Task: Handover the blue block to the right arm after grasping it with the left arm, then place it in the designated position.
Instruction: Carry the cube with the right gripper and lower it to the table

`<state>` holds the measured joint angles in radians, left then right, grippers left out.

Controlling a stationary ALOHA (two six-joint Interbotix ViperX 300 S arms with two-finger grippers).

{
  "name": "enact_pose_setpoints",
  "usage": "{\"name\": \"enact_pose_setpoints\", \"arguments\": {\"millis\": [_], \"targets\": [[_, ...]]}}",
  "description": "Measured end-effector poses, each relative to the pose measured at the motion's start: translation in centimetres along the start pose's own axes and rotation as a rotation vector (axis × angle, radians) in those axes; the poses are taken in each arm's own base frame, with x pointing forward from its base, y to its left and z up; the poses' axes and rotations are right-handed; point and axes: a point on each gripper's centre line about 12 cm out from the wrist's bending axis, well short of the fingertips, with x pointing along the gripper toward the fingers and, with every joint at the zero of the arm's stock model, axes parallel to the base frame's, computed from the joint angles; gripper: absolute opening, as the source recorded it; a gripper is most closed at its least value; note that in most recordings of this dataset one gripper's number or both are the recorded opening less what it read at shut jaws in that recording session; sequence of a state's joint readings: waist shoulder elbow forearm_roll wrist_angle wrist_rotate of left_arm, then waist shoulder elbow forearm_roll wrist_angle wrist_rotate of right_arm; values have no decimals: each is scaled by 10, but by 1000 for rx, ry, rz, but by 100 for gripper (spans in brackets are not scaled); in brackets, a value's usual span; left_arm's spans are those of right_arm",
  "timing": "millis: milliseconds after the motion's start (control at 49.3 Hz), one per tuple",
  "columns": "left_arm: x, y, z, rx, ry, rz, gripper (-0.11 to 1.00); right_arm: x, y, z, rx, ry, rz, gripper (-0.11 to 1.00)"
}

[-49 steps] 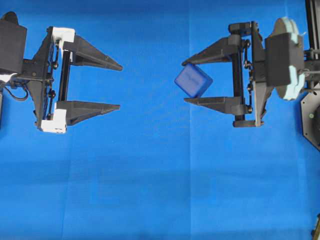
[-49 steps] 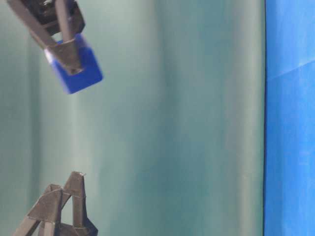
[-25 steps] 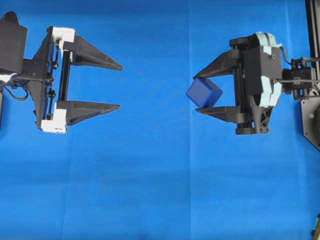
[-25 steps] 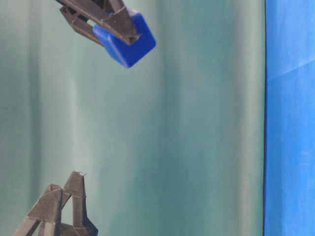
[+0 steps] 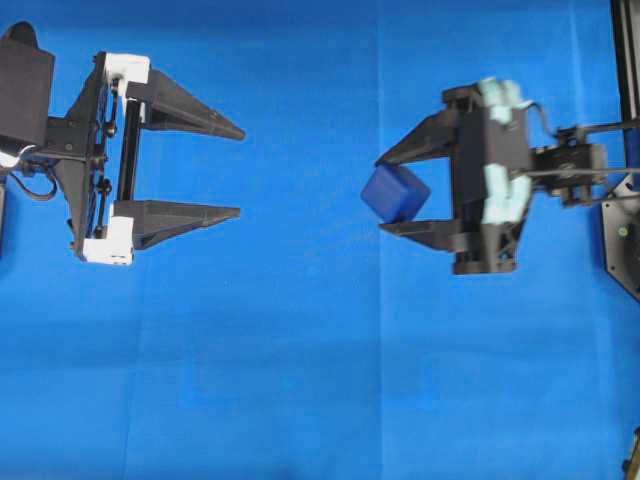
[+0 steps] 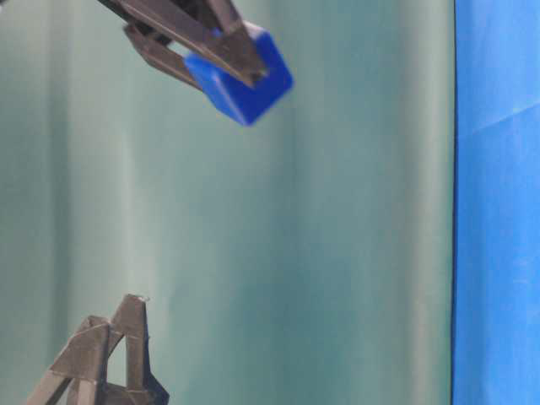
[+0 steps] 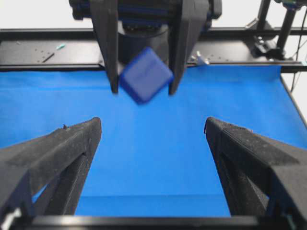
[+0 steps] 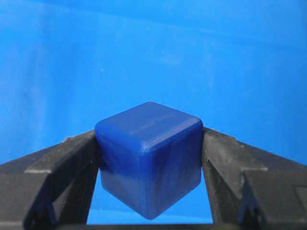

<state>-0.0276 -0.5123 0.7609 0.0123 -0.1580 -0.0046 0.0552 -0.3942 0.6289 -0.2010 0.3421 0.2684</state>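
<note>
The small dark-blue rounded cube [image 5: 396, 193] sits corner-tilted between the tips of the black-and-mint right gripper's [image 5: 400, 194] jaws, clamped above the blue cloth worktop [image 5: 300, 380]. Lower it squarely before releasing. The white-cornered left gripper's [image 5: 238, 172] jaws stand wide, empty.

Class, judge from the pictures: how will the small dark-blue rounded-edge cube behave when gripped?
The dark-blue cube looks stiff: it keeps its shape between the right gripper fingers. Its glossy faces probably slip; held tilted, it may twist.
</note>
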Motion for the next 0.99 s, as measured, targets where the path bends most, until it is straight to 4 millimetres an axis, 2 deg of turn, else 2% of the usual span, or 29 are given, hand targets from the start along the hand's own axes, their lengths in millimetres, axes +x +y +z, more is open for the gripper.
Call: {"name": "enact_pose_setpoints", "arguments": {"millis": [264, 608, 811, 994], "targets": [[0, 1, 0, -2, 0, 2, 93, 45, 4, -17, -7, 24, 21, 55], [0, 0, 0, 0, 2, 2, 93, 115, -5, -49, 42, 71, 19, 55], [0, 0, -1, 0, 5, 2, 93, 152, -4, -56, 51, 62, 33, 55], [0, 0, -1, 1, 8, 2, 93, 178, -3, -65, 73, 81, 35, 55]]}}
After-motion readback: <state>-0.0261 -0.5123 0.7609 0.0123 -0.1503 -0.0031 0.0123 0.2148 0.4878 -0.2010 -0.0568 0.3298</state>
